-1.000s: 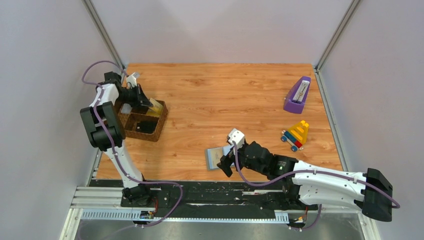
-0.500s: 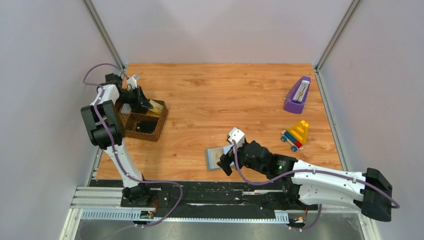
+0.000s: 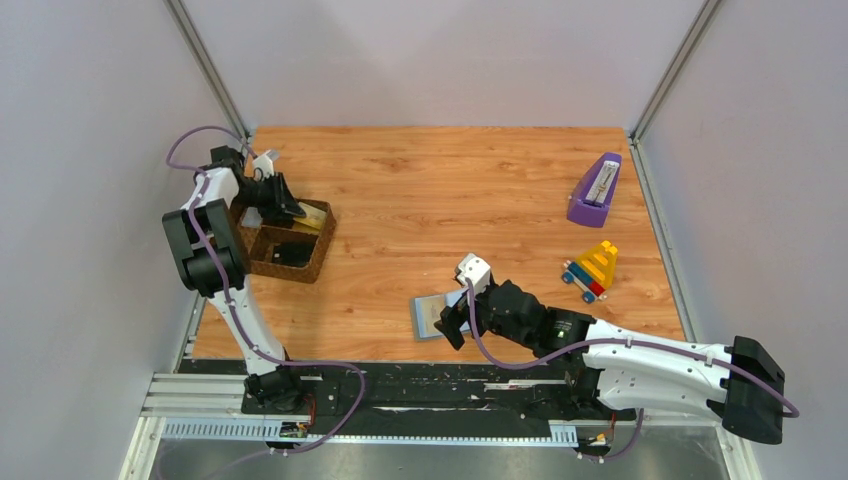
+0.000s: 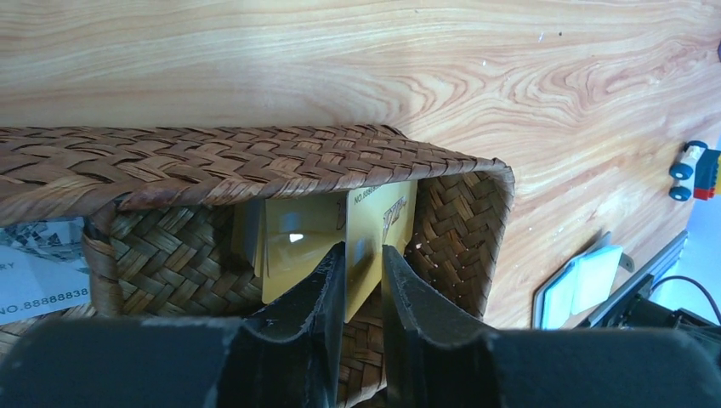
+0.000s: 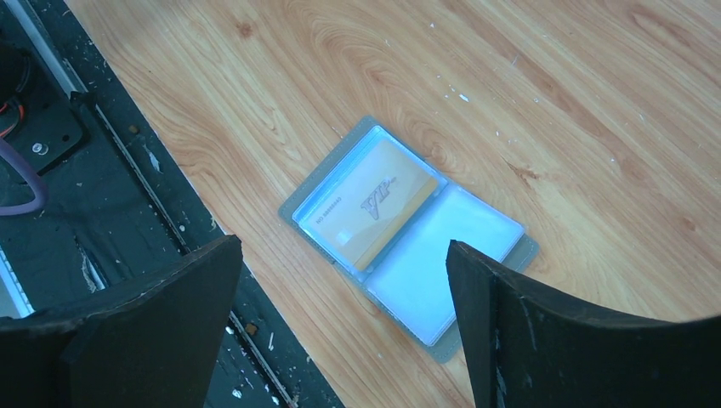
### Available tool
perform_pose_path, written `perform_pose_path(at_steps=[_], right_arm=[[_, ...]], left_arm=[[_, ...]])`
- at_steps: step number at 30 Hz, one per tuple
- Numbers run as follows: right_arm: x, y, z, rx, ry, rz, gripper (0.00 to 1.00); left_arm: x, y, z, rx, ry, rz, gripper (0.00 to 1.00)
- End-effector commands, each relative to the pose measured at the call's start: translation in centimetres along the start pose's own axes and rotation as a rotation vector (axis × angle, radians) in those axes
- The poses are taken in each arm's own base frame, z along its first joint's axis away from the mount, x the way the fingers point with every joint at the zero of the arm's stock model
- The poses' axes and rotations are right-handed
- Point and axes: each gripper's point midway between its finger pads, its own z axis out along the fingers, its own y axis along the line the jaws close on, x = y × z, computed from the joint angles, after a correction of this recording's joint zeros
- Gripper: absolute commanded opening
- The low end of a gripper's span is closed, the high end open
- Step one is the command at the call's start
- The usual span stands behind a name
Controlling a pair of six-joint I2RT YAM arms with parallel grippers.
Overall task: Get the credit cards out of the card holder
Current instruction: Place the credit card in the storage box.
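Left hand [image 4: 364, 259]: over the far right compartment of the brown woven divided tray [image 4: 212, 157], at the left of the wooden worktop [image 3: 450, 190]. Its fingers are a little apart. A gold credit card [image 4: 378, 212] stands tilted against the compartment wall and shows in the gap. Cannot tell whether either finger touches it.

Same compartment: a second shiny gold card [image 4: 293, 242] beside the first. Next compartment to the left: a whitish printed card [image 4: 38, 276].

Right hand [image 5: 340, 248]: spread wide, holding nothing, hanging above the card holder.

Grey bifold card holder [image 5: 476, 225]: lies open and flat near the worktop's near edge, well apart from the tray. One pale blue pocket holds a tan-gold card [image 5: 378, 204]. The other pocket looks blank.

Right side of worktop: purple metronome [image 3: 595, 190] and a coloured block toy car [image 3: 592, 270].
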Motion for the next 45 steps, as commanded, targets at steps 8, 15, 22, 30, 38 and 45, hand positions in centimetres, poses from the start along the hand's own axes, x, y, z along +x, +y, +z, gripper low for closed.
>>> perform_pose_path(at_steps=[8,15,22,30,38,45], right_arm=[[-3.7,0.1,-0.1,0.003,-0.107,0.017,0.93],[-3.9,0.0,-0.2,0.004,-0.114,0.019,0.93],[-4.5,0.1,-0.2,-0.005,-0.141,0.02,0.93],[-4.5,0.1,0.1,-0.002,-0.136,0.031,0.93],[-4.0,-1.0,0.8,0.061,-0.091,0.104,0.93],[-3.0,-1.0,1.4,0.09,-0.026,0.235,0.91]], left_arm=[[-1.2,0.1,-0.3,-0.023,-0.011,0.022,0.37],[-1.2,0.5,-0.6,-0.058,-0.002,0.022,0.4],[-1.4,0.8,-0.6,-0.087,0.004,0.015,0.43],[-1.7,1.2,-0.9,-0.117,0.006,0.015,0.44],[-2.7,0.1,-2.1,-0.148,-0.009,0.033,0.45],[-4.4,-4.6,-4.8,-0.142,-0.1,0.103,0.45]])
